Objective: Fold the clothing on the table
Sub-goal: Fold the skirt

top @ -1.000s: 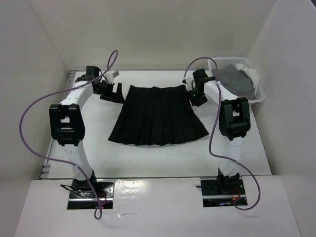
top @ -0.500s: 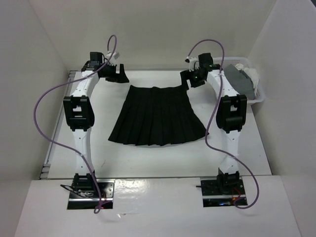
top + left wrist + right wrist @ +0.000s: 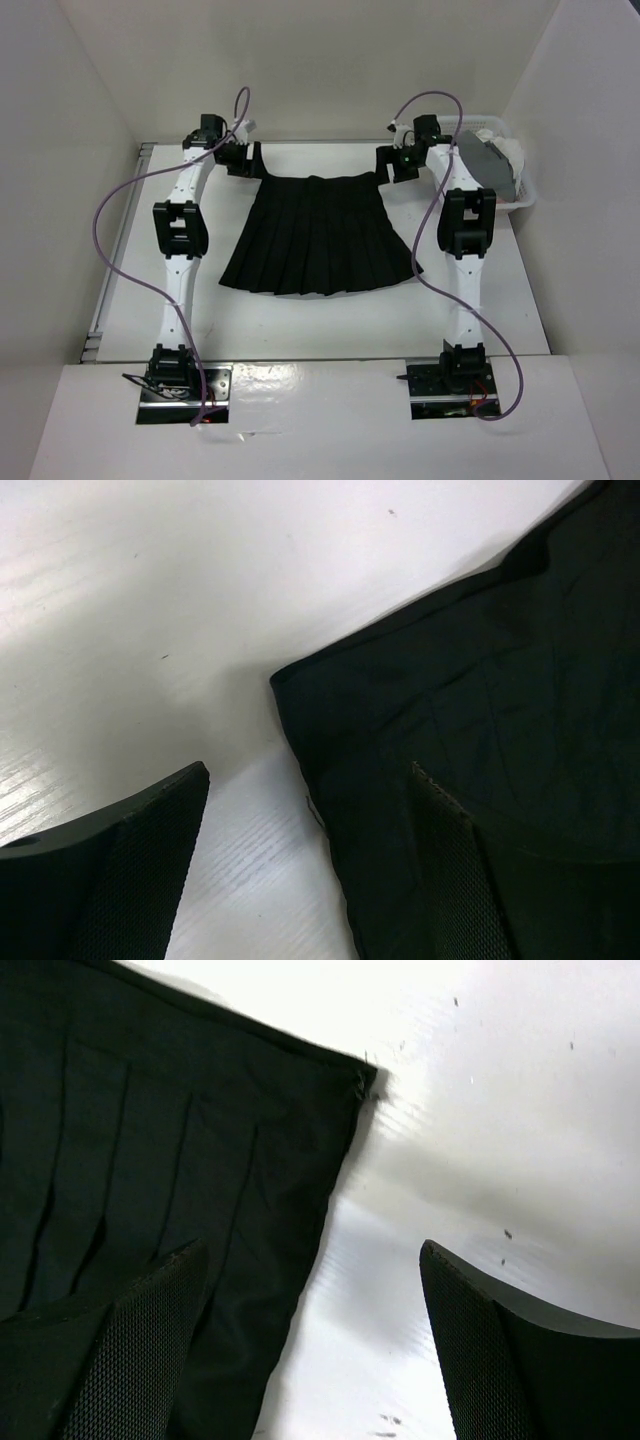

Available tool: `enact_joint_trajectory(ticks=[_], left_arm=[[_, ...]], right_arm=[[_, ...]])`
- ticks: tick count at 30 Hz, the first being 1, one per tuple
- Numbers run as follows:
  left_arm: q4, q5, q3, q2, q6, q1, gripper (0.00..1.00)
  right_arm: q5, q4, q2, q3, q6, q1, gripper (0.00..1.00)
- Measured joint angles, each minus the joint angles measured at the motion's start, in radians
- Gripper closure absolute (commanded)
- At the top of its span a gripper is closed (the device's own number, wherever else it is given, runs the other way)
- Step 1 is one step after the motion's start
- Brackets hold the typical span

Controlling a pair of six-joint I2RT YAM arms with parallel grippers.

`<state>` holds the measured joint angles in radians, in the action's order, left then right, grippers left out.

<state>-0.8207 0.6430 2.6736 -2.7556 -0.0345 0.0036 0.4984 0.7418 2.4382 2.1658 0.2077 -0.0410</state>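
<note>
1. Two grippers, both w/ fingers apart, nothing held: left gripper point(image 3: 240, 160) by far-left end of waistband, right gripper point(image 3: 395, 163) by far-right end.
2. Skirt point(image 3: 318, 235) flat on table point(image 3: 300, 320), mid-top; waistband far, hem near; waistband axis running left–right.
3. Left wrist view: left waistband corner point(image 3: 285, 675) just ahead, btwn fingers; one finger over cloth, other over bare top.
4. Right wrist view: mirrored, right waistband corner point(image 3: 365, 1070) ahead.
5. Next, prob.: drop, pinch both corners, draw toward hem.

we see the clothing point(image 3: 318, 235) on the table point(image 3: 300, 320), its far corners between the fingers of the left gripper point(image 3: 300, 865) and the right gripper point(image 3: 310, 1350).
</note>
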Motion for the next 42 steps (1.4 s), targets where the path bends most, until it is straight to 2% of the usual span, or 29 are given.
enact_joint_trajectory(ticks=[4,15,16,17,19,21,23,33,42], left_arm=[[-0.017,0.010,0.024,0.000,-0.017,-0.001,0.19],[-0.075,0.012,0.043,-0.028,-0.042,-0.007,0.21],[-0.079,0.011,0.048,-0.031,-0.043,-0.007,0.21],[-0.082,0.010,0.053,-0.034,-0.044,-0.008,0.21],[-0.089,0.009,0.061,-0.037,-0.046,-0.008,0.21],[-0.093,0.009,0.063,-0.038,-0.048,-0.009,0.21],[-0.096,0.009,0.063,-0.038,-0.048,-0.009,0.21],[-0.109,0.009,0.065,-0.038,-0.068,-0.013,0.23],[-0.124,0.013,0.096,-0.058,-0.071,-0.061,0.36]], right_arm=[[0.026,0.009,0.034,0.058,-0.009,0.000,0.11],[0.067,0.074,0.142,0.220,-0.010,-0.002,0.11],[0.067,0.081,0.160,0.249,-0.010,-0.004,0.00],[0.066,0.100,0.182,0.289,-0.013,-0.004,0.14],[0.067,0.146,0.253,0.417,-0.013,-0.007,0.14],[0.064,0.207,0.357,0.625,-0.018,-0.012,0.14],[0.054,0.222,0.405,0.716,-0.019,-0.019,0.14],[0.042,0.289,0.467,0.803,-0.021,-0.066,0.16],[0.043,0.307,0.481,0.821,-0.023,-0.063,0.29]])
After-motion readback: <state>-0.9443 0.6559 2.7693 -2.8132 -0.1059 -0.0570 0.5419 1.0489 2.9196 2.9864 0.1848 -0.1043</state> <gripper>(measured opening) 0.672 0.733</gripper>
